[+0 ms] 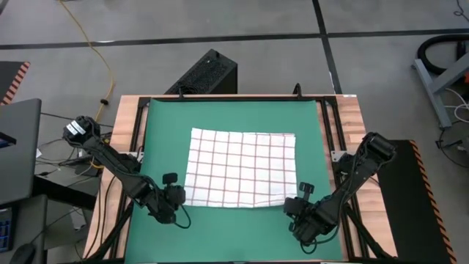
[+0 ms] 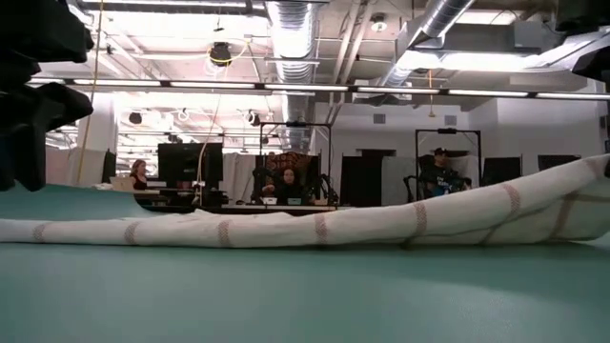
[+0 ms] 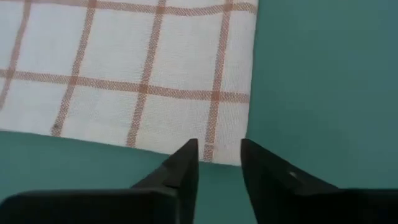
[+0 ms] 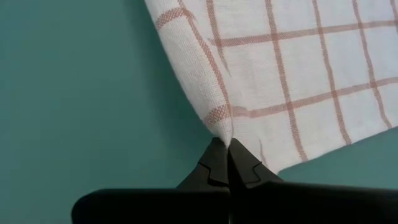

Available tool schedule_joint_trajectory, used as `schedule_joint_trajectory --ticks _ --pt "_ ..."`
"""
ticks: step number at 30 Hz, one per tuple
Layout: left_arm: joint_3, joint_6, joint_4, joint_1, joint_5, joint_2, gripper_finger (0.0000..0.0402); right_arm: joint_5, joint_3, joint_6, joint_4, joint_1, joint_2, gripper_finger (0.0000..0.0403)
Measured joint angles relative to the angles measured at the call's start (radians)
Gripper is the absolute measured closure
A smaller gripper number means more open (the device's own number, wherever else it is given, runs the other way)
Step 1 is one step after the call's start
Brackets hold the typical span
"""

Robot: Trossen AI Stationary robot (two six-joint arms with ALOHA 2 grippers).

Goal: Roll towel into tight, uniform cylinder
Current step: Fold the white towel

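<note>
Wooden table [image 1: 360, 121] with green mat [image 1: 161, 139], white checked towel [image 1: 238, 165] spread flat on it

A: The towel [image 1: 242, 169] is white, with a thin reddish grid of checks.
B: And the mat [image 1: 220, 114]?
A: Plain green. The arms are black, and the table's rim [image 1: 355, 121] looks like pale wood, perhaps.

open-plan robotics lab: exposed ceiling ducts [image 2: 286, 29] and strip lights, monitors [image 2: 189, 162] with seated people [image 2: 286, 186] beyond the green mat [image 1: 161, 125], further robot rigs [image 2: 443, 162], concrete floor [image 1: 220, 22].
</note>
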Motion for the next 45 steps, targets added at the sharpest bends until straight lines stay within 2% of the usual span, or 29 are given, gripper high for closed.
schedule_joint_trajectory --ticks 2,5,8,13,17,20,33,37,41,45 --pt "0.000 0.000 0.027 0.000 -0.037 0.000 0.0275 0.000 0.000 0.000 0.000 0.000 0.000 0.0403" --pt "0.000 0.036 0.156 -0.001 -0.173 0.000 0.0271 0.000 0.000 -0.001 0.000 0.000 0.000 0.0403" --pt "0.001 0.138 0.262 0.005 -0.189 0.000 0.0280 0.000 0.000 0.000 0.000 0.000 0.000 0.0403" --pt "0.001 0.139 0.251 0.005 -0.258 0.010 0.0305 0.001 0.000 0.000 0.001 0.000 0.000 0.0403" --pt "0.000 0.158 0.221 -0.018 -0.231 0.046 0.0306 0.000 0.000 0.000 0.000 0.000 0.000 0.0403" --pt "0.000 0.153 0.218 -0.039 -0.199 0.101 0.0294 -0.005 0.000 0.000 0.000 0.000 0.000 0.0403" --pt "0.002 0.051 0.212 -0.091 -0.173 0.277 0.0250 -0.029 0.000 -0.002 0.000 0.000 0.000 0.0403" --pt "0.003 -0.010 0.151 -0.092 -0.170 0.291 0.0249 -0.031 0.000 0.000 0.000 0.000 0.000 0.0403" --pt "0.006 -0.133 0.079 -0.092 -0.144 0.279 0.0249 -0.040 0.000 0.000 0.000 0.000 0.000 0.0403" --pt "0.005 -0.159 0.059 -0.092 -0.111 0.278 0.0274 -0.041 0.000 0.000 0.001 0.000 0.000 0.0403"
